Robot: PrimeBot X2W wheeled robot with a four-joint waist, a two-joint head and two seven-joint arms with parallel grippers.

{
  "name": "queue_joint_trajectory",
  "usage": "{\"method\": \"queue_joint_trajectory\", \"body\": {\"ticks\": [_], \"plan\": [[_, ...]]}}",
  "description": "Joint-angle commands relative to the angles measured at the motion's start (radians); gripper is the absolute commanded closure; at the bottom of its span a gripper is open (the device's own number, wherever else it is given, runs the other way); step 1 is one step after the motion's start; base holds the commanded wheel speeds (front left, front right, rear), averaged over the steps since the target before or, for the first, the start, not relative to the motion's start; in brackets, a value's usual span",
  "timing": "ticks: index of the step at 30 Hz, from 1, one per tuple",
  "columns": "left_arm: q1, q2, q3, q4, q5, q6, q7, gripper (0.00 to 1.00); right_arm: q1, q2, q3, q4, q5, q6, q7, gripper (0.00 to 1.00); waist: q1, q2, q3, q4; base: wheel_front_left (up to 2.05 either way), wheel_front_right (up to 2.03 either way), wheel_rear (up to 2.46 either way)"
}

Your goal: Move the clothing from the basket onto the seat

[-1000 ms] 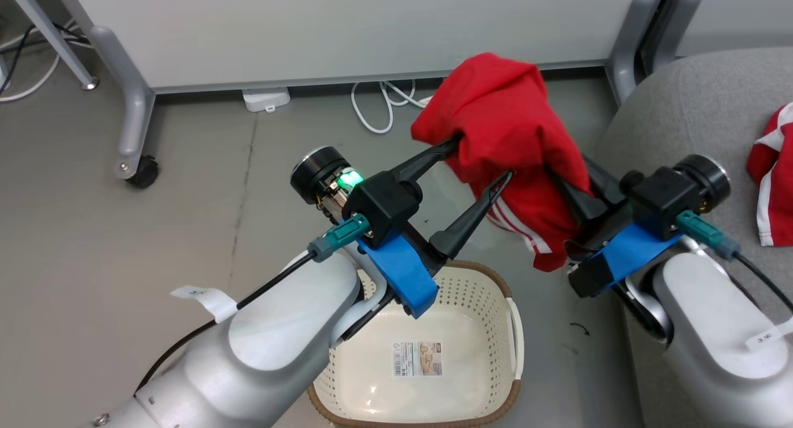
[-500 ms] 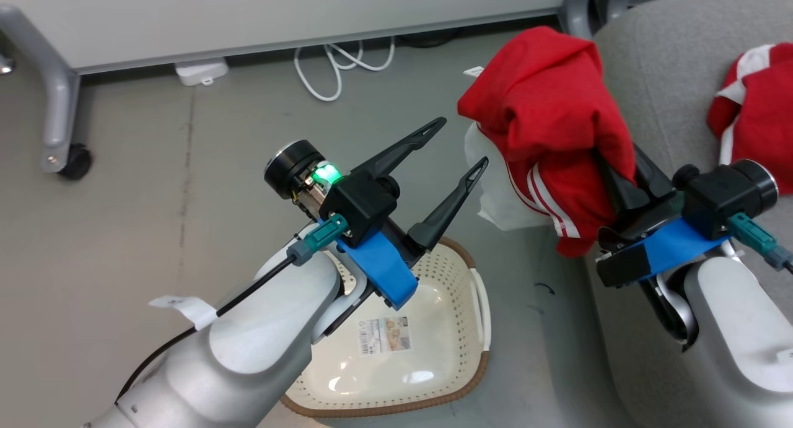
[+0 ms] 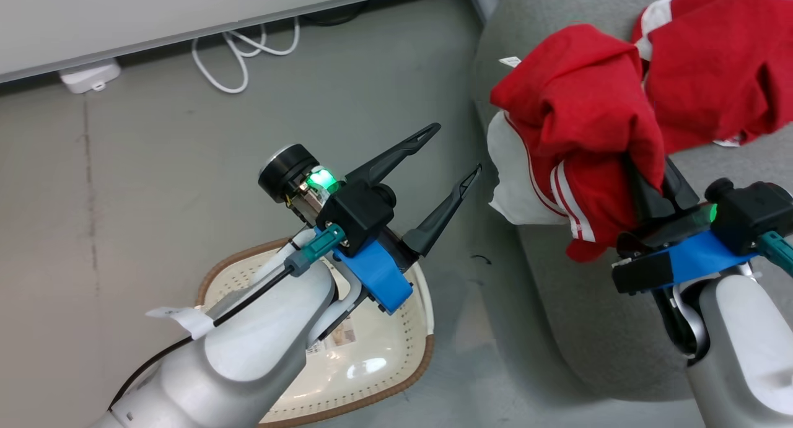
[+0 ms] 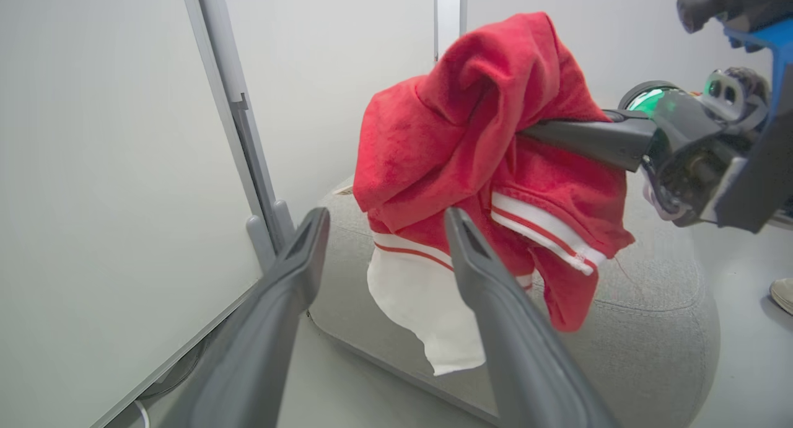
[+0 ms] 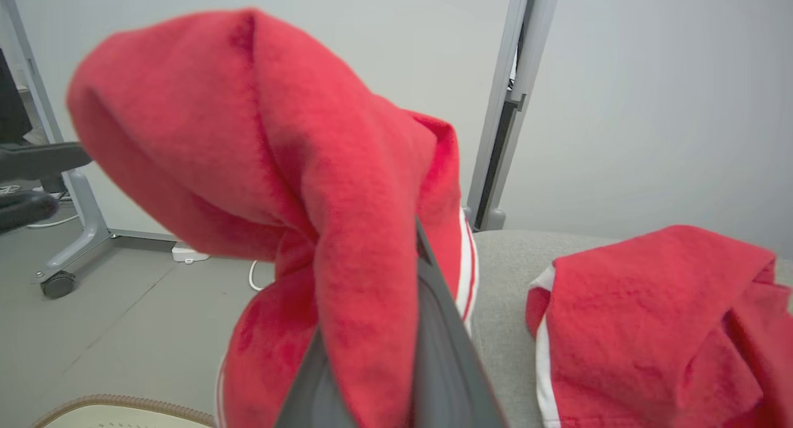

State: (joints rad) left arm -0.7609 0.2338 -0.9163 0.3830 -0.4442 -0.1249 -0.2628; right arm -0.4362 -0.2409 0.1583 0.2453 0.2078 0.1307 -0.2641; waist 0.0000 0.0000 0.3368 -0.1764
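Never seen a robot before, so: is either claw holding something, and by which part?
The right claw grips a red garment by a bunched fold near its middle; its striped hem hangs loose. The left claw is empty.

The held garment [image 3: 576,124], soft red fabric with white stripe trim and a white panel hanging below, is bunched up in the air over the rounded edge of the seat [image 3: 576,316], a large light grey upholstered cushion. The other garment [image 3: 712,62], also red with white trim, lies crumpled on the seat nearby. The basket [image 3: 414,329], cream perforated plastic with a brown rim, stands upright and empty beside the seat, a label inside.
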Motion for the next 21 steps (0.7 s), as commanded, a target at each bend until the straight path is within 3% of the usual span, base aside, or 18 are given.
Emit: {"method": "queue_joint_trajectory", "body": {"ticks": [1,11,21], "plan": [[0.004,0.004,0.002,-0.002,0.008,-0.004,-0.003,0.0,0.014,0.005,-0.011,-0.008,-0.005,0.0,0.0,1.0,0.0,0.0,0.012,-0.03,0.0,0.0,0.0],[0.009,-0.001,-0.009,0.004,0.02,-0.004,-0.003,0.0,0.078,0.039,-0.071,-0.026,-0.009,0.0,0.0,1.0,0.0,0.0,0.015,-0.1,0.0,0.0,0.0],[0.015,0.01,0.003,-0.006,0.03,-0.005,-0.003,0.0,0.041,0.041,-0.107,-0.089,-0.022,0.0,0.0,1.0,0.0,0.0,0.024,-0.108,0.0,0.0,0.0]]}}
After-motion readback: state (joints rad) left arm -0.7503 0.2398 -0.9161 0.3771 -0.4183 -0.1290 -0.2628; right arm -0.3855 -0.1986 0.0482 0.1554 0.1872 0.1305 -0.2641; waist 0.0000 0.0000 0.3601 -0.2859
